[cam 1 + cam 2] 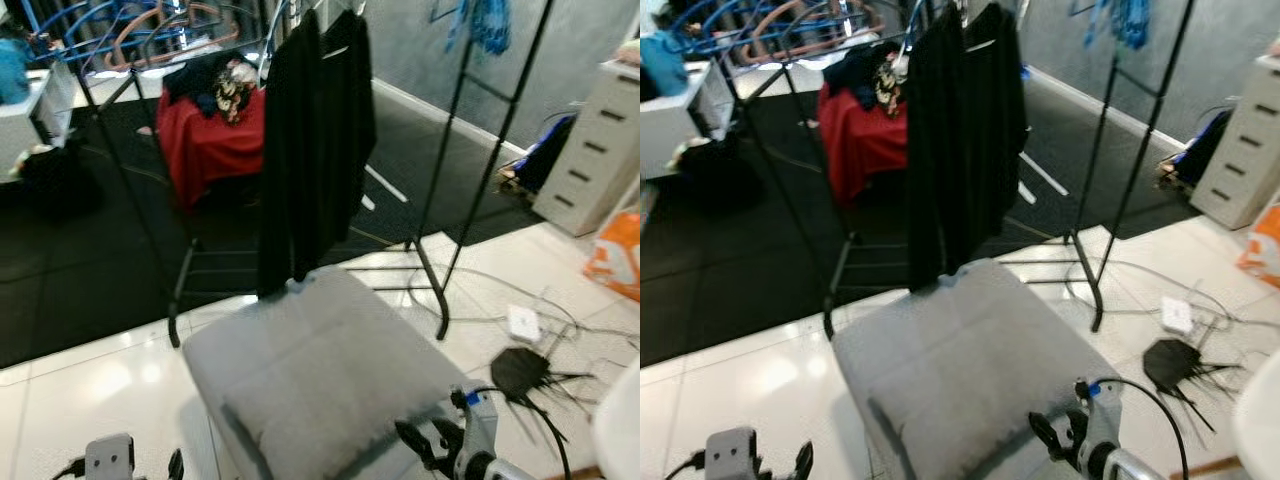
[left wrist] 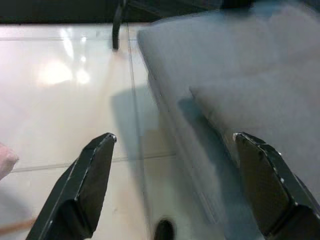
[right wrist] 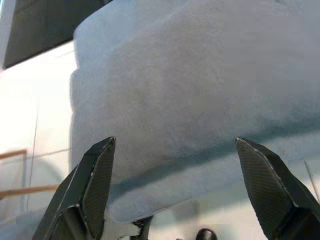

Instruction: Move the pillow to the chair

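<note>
A grey pillow lies flat on the seat of a grey upholstered chair just in front of me. My right gripper is open at the chair's near right corner. In the right wrist view its fingers stand wide apart, level with the pillow's edge and holding nothing. My left gripper is also open and holds nothing. It is low at the chair's left side, with the pillow and seat edge ahead of one finger and white floor ahead of the other.
A black clothes rack with black garments stands right behind the chair. Beyond it sits a red-draped pile. Cables, a white plug block and a black adapter lie on the tiles to the right, near white drawers.
</note>
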`<state>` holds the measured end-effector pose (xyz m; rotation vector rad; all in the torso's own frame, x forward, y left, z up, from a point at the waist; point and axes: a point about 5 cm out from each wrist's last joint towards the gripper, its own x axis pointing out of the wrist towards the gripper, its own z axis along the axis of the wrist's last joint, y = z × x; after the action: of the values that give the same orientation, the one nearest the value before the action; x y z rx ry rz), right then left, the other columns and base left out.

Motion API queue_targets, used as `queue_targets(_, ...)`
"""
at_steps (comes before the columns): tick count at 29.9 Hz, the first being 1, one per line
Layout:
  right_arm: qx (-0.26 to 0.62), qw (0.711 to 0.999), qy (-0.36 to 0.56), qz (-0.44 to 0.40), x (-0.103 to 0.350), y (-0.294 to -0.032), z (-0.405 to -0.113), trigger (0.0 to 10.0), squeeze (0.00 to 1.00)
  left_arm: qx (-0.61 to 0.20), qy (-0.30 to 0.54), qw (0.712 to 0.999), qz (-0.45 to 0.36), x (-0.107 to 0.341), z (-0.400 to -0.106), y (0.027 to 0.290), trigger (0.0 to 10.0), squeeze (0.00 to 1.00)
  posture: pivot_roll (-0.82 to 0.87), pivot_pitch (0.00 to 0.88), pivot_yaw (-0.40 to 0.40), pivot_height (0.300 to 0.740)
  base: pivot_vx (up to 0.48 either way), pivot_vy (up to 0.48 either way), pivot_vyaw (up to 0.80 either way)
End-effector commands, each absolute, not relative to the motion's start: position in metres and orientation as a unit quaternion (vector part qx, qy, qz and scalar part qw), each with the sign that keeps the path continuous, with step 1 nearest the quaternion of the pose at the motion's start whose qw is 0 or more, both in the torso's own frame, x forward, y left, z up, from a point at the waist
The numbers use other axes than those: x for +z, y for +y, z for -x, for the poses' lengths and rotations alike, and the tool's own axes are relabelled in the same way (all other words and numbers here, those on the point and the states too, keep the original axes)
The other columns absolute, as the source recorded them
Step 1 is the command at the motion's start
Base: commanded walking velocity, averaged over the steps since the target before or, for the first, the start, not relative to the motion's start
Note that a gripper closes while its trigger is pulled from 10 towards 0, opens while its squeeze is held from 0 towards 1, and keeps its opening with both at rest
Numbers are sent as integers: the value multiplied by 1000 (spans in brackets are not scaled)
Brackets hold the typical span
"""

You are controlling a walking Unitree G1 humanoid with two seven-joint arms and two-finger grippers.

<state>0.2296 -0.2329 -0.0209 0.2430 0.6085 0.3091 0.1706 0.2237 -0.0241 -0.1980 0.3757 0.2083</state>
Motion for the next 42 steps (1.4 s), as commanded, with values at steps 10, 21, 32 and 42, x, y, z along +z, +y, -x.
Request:
queue_targets(10, 113, 931, 315, -147, -29, -228, -224, 10000, 0, 113, 220, 963, 104, -35, -159, 231, 10000, 0, -142, 48, -33, 740, 0, 0, 0)
queue_targets(21, 110, 929, 323, -144, -29, -230, -224, 10000, 0, 115, 235, 959, 105, -39, -159, 228, 10000, 0, -144, 56, -39, 740, -149, 0, 0)
queue_targets(32, 108, 929, 322, -145, -29, -230, -224, 10000, 0, 115, 240, 958, 103, -41, -158, 228, 10000, 0, -147, 56, -38, 740, -320, 0, 0)
queue_targets(42, 109, 932, 311, -154, -27, -228, -225, 10000, 0, 112, 234, 963, 70, -38, -161, 232, 10000, 0, -146, 54, -37, 740, -158, 0, 0)
